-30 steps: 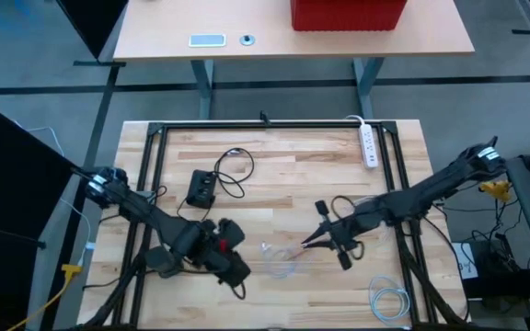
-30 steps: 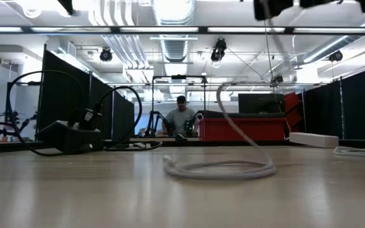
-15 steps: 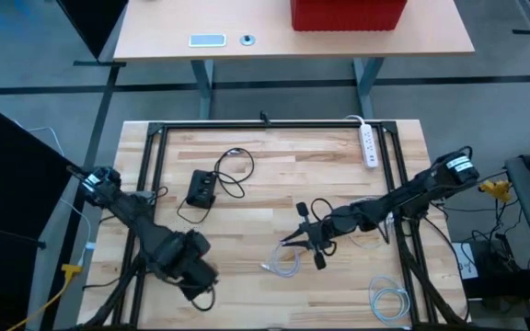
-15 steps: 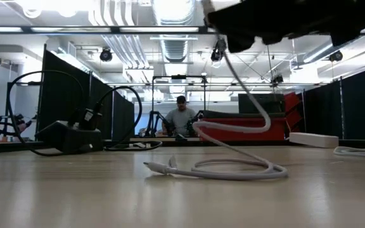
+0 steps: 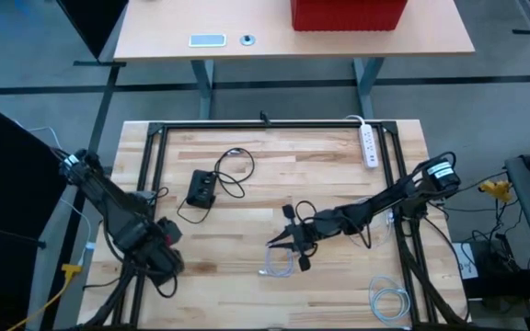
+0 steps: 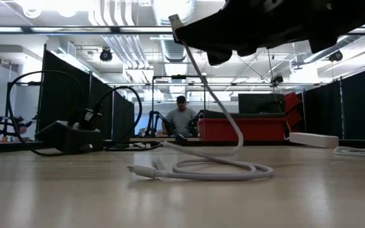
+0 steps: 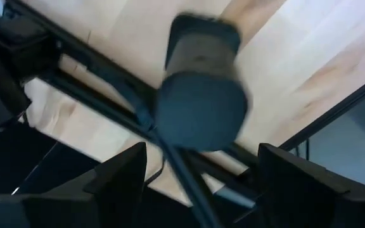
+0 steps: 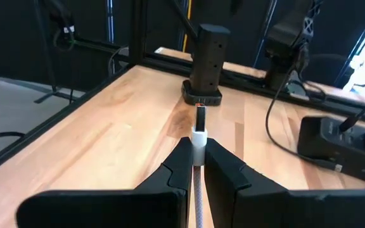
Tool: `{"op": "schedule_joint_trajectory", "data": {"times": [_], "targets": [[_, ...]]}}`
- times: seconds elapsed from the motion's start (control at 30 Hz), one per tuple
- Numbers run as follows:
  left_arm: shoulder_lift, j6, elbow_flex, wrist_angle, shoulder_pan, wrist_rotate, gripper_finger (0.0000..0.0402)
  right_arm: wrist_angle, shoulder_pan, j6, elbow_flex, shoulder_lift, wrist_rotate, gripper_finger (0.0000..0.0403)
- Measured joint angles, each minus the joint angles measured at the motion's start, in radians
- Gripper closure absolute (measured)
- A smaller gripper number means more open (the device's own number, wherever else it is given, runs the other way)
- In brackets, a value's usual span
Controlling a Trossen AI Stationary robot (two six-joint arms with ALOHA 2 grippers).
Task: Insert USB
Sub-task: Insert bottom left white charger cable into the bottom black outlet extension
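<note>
The cable (image 6: 220, 166) is white, the table (image 5: 247, 198) pale striped wood, the charger (image 5: 201, 189) black, the bin (image 5: 348, 13) red.

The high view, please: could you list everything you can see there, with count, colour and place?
USB cable: one, white, mid-table, loose end coiled on the wood, other end raised in the right hand.
Charger box: one, black, left of centre, with a looped black cord.
Power strip: one, white, far right edge of the table.
Coiled cable: one, pale blue-white, near right corner.
Red bin: one, on the far desk.
Table: one, light wood, black frame.
Left hand: open, near left edge, holding nothing.
Right hand: shut on the USB cable, mid-table.
</note>
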Motion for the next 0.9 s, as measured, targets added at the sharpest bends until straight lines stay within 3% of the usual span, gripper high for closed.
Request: {"op": "schedule_joint_trajectory", "data": {"times": [0.3,0.63,0.9], "targets": [[-0.098,0.011,-0.087,0.0,-0.003,-0.065,0.0105,0.0,-0.015,0.037,0.003,0.01,0.0,0.0389],[-0.053,0.118,-0.087,0.168,-0.002,-0.07,0.0061,-0.021,-0.032,0.027,0.003,0.01,0.0,0.0389],[-0.036,0.134,-0.087,0.147,-0.002,-0.065,0.0051,-0.048,-0.033,0.027,0.003,0.01,-0.028,0.0389]]}}
